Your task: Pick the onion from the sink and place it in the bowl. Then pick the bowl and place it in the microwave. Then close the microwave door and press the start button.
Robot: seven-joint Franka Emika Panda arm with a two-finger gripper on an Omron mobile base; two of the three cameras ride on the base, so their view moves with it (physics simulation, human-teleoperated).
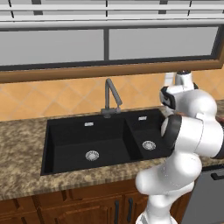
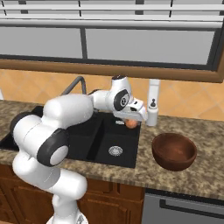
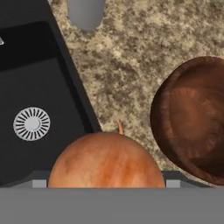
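Onion is seen in the right base view carried under the pincer, raised above the right edge of the sink, so that it can be passed across to the bowl. That bowl stands empty on the worktop, just beside the sink. A white dispenser bottle stands behind. In the left base view both basins of the sink are seen bare (drains only), in front of the faucet. In the hand view the onion is seen pinched between widely spread jaws, the bowl lying ahead with nothing inside.
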